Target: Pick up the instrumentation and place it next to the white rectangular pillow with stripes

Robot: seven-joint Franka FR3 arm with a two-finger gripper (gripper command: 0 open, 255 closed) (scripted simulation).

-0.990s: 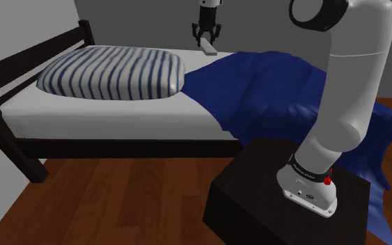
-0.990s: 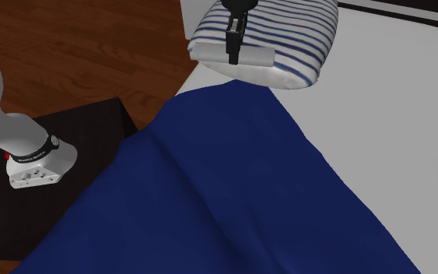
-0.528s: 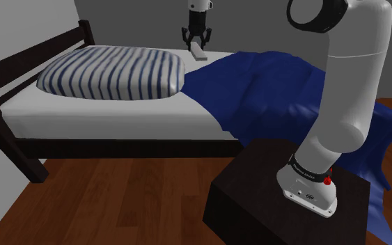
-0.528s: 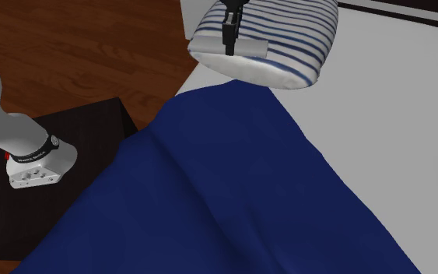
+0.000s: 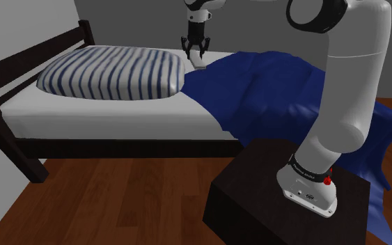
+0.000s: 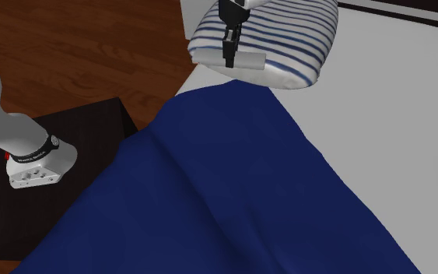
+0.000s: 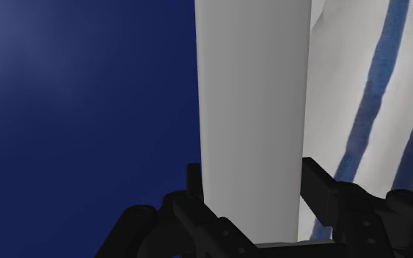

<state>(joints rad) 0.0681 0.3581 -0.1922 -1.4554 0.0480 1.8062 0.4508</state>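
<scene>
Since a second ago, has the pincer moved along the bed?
Yes. In the shoulder view the pincer, holding the grey bar, has shifted left and lower, closer to the right end of the striped pillow.

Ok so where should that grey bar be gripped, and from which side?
Across its narrow width, coming from above. The bar is long, flat and straight-sided, so its two parallel long edges give firm, square faces to clamp. The gripper clasps it this way, by those long edges. A hold near mid-length would likely balance best.
</scene>
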